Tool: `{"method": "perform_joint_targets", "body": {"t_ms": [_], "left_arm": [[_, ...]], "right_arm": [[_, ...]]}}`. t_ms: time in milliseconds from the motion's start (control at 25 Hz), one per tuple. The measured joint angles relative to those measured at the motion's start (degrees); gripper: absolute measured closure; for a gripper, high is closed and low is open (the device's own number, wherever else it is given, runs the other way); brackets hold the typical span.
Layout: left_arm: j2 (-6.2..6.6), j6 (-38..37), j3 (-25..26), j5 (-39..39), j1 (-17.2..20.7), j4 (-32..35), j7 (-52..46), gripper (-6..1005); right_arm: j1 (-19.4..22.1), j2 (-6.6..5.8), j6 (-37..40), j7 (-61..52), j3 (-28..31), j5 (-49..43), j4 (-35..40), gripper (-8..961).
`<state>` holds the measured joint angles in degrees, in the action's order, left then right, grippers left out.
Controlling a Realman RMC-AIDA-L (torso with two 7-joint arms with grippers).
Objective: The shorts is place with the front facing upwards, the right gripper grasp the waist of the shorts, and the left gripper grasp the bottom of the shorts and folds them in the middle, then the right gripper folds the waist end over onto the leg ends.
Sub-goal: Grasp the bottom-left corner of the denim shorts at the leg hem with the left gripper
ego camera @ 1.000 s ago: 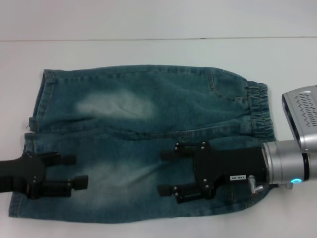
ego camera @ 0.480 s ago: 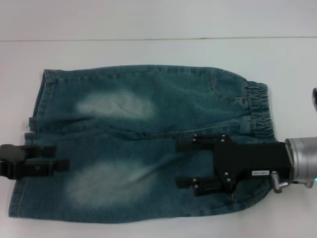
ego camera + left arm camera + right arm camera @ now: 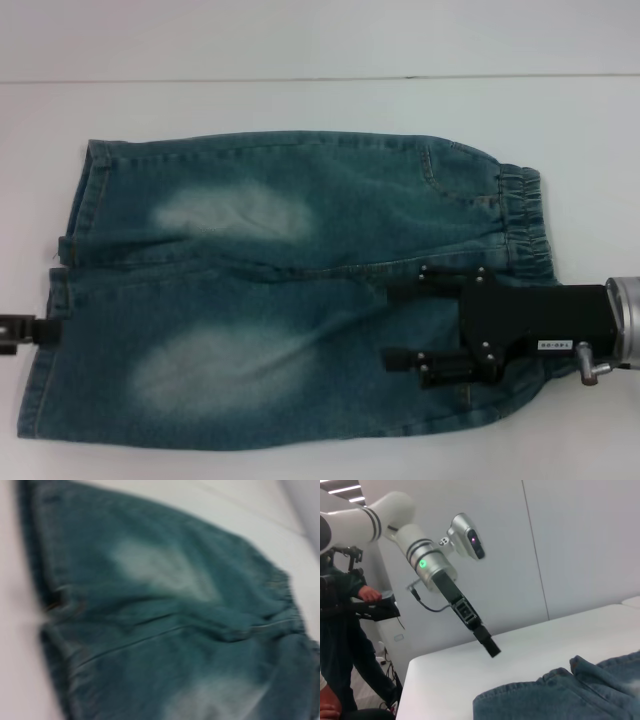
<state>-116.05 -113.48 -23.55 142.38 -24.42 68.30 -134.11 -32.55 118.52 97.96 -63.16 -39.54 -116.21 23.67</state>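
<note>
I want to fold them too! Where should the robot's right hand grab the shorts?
Probably the waist of the shorts, that puckered elastic band, coming in from the robot's right. It lies at that end of the flat shorts, near the open right gripper.

A white table (image 3: 300,50) filled the scene. Behind it stood a pale panelled wall (image 3: 570,545). Ceiling strip lights (image 3: 342,489) glowed in one corner.
</note>
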Motion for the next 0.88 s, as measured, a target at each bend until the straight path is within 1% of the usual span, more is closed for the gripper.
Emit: {"method": "perform_joint_targets", "body": {"t_ms": [120, 240, 360, 440, 600, 880], "left_arm": [[0.66, -0.93, -0.05, 4.81, -1.14, 0.93, -3.78, 66], [0.78, -2.06, -0.37, 8.58, -1.67, 1.22, -4.96, 67], [0.23, -2.47, -0.61, 12.09, -1.68, 0.78, -5.28, 67], [-0.23, -2.16, -1.14, 13.08, -1.99, -0.08, -5.34, 67], [-0.85, -0.67, -2.97, 13.55, -2.15, -1.19, -5.41, 67], [-0.89, 2.67, -3.73, 15.05, -2.39, -3.63, -5.85, 67]], "right_arm": [[0.02, -0.43, -0.09, -0.28, 0.00, 0.00, 0.24, 101], [0.05, -0.44, 0.03, -0.47, 0.00, 0.12, 0.90, 101], [0.11, -0.16, 0.34, -0.54, 0.00, 0.15, 1.25, 99], [0.07, -0.12, 0.08, -0.54, -0.01, 0.14, 1.39, 100], [0.05, 0.42, 0.06, -0.54, -0.04, 0.14, 2.78, 101], [-0.01, 0.63, -0.02, -0.56, 0.03, 0.14, 2.95, 99]]}}
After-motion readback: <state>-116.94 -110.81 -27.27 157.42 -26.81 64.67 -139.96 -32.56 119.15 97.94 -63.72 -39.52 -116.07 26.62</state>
